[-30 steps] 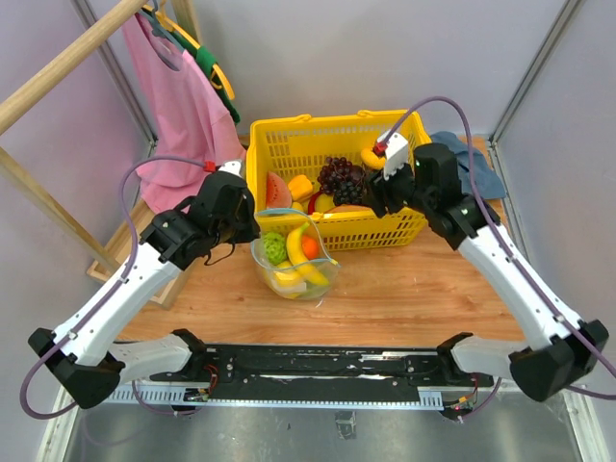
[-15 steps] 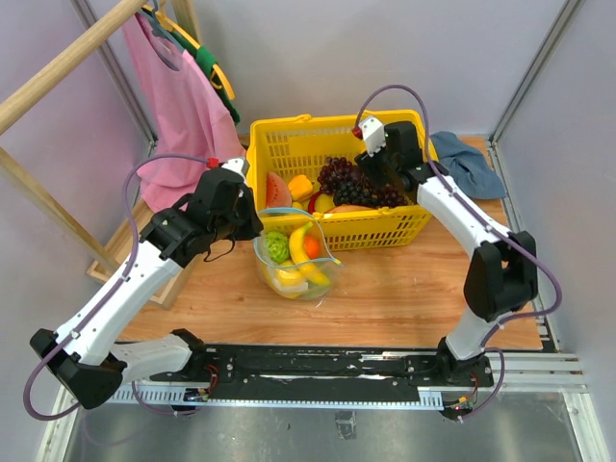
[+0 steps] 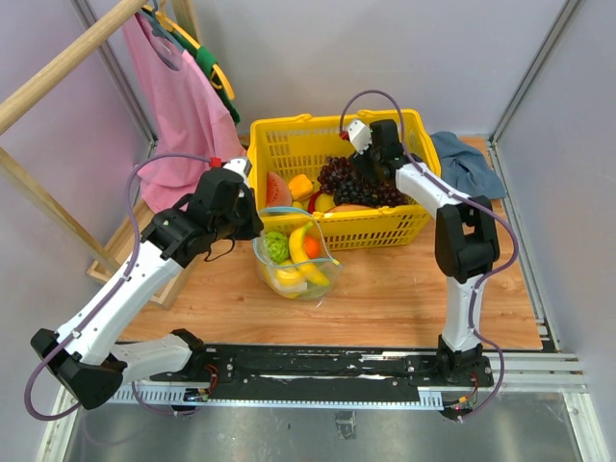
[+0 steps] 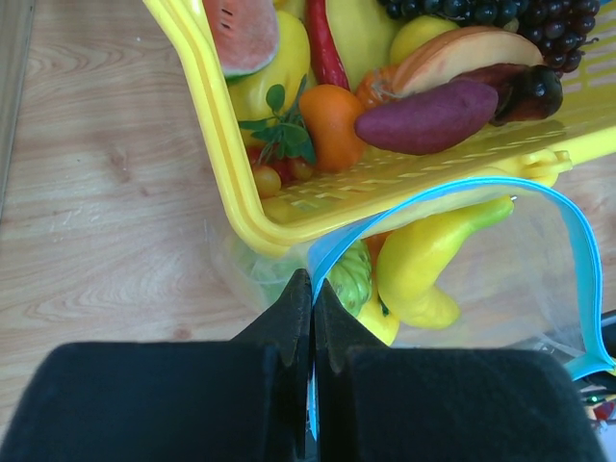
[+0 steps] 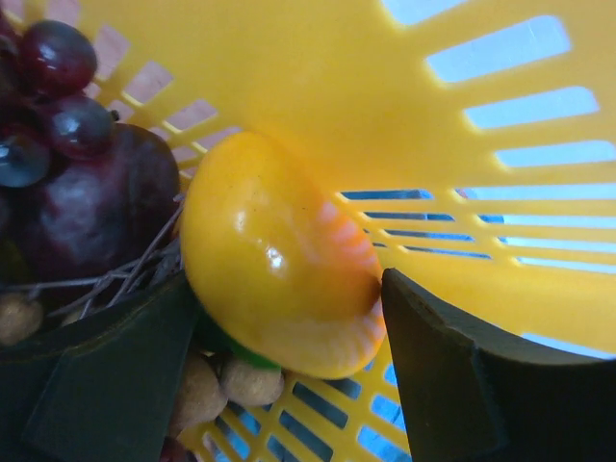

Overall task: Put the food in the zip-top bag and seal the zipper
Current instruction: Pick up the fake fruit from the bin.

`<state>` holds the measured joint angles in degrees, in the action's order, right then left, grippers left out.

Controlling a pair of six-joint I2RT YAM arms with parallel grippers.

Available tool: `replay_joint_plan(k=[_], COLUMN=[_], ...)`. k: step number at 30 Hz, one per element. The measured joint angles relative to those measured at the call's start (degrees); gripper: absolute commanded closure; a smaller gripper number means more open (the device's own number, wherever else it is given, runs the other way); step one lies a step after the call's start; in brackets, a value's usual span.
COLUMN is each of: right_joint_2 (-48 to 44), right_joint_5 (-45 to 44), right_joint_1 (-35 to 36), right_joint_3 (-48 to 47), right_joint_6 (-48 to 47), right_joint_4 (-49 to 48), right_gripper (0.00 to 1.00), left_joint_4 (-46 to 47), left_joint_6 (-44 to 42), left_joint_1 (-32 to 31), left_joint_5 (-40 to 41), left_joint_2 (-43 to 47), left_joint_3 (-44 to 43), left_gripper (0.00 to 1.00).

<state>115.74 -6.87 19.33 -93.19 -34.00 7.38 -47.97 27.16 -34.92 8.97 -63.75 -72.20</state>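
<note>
The clear zip-top bag (image 3: pixel 294 268) stands open on the table in front of the basket. It holds a bumpy green fruit (image 3: pixel 276 246), yellow fruit (image 3: pixel 300 246) and an orange one (image 3: pixel 311 247). My left gripper (image 3: pixel 252 229) (image 4: pixel 311 281) is shut on the bag's light-blue zipper (image 4: pixel 577 250) at its left end and holds the mouth up. My right gripper (image 3: pixel 369 169) (image 5: pixel 289 284) is down in the basket's far right part. Its fingers press both sides of a smooth yellow-orange fruit (image 5: pixel 260 250), which rests among other food.
The yellow lattice basket (image 3: pixel 289 135) (image 4: pixel 231 192) holds dark grapes (image 3: pixel 337 175), a watermelon slice, a purple sweet potato (image 4: pixel 428 117) and more toy food. A pink garment (image 3: pixel 183 106) hangs on a wooden rack at the left. A blue cloth (image 3: pixel 472 164) lies at the right.
My right arm has folded in and its gripper has moved farther back and down into the basket, onto the yellow-orange fruit. My left gripper and the bag have barely moved.
</note>
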Motion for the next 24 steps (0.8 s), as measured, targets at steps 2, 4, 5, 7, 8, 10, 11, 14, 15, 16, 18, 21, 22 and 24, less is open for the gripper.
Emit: replay_joint_plan(k=[2,4,5,7,8,10,11,14,15,16,18,21,22,24], right_joint_2=[1.9,2.9,3.1,4.0,4.2,4.4,4.4,3.8,3.5,3.1,1.7,-1.8,-3.5,-6.3], right_joint_5=[-1.0,-1.6,-1.8,-2.5,-2.7,-2.9,-3.0,-2.8,-2.6,-2.2,-1.4,-0.1,0.6,1.7], right_joint_1=[-0.1,-0.2,-0.2,-0.2,-0.2,-0.1,-0.1,-0.1,-0.1,-0.1,-0.2,-0.2,-0.2,-0.3], right_joint_3=[-0.5,-1.1,-1.2,-1.9,-2.0,-2.0,-2.0,-2.0,-2.0,-1.7,-0.7,1.2,1.9,2.7], right_joint_6=[-1.3,-2.1,-2.3,-2.6,-2.9,-3.6,-3.8,-4.2,-4.1,-3.8,-3.2,-1.9,-1.4,-0.3], right_joint_4=[-1.2,-1.9,-2.2,-2.8,-2.9,-3.0,-2.8,-2.4,-2.3,-2.0,-1.1,0.5,0.9,1.5], right_gripper=[0.21,0.22,0.24,0.31,0.36,0.47,0.52,0.65,0.68,0.71,0.77,0.86,0.87,0.88], left_joint_4=[0.2,0.3,0.4,0.5,0.5,0.7,0.7,0.7,0.7,0.8,0.8,0.7,0.7,0.7], left_joint_6=[-0.2,-0.2,-0.2,-0.2,-0.2,-0.2,-0.2,-0.2,-0.2,-0.2,-0.2,-0.2,-0.2,-0.2], left_joint_1=[0.0,0.0,0.0,0.0,0.0,0.0,0.0,0.0,0.0,0.0,0.0,0.0,0.0,0.0], left_joint_5=[-0.2,-0.3,-0.3,-0.3,-0.4,-0.7,-0.8,-0.9,-1.0,-1.1,-1.2,-1.3,-1.3,-1.4], left_joint_2=[0.0,0.0,0.0,0.0,0.1,0.1,0.1,0.3,0.4,0.5,0.7,1.1,1.3,1.5], left_joint_3=[0.0,0.2,0.3,0.6,0.7,0.9,1.0,1.0,1.0,1.0,1.0,1.0,1.0,1.0], left_gripper=[1.00,1.00,1.00,1.00,1.00,1.00,1.00,1.00,1.00,1.00,1.00,1.00,0.99,1.00])
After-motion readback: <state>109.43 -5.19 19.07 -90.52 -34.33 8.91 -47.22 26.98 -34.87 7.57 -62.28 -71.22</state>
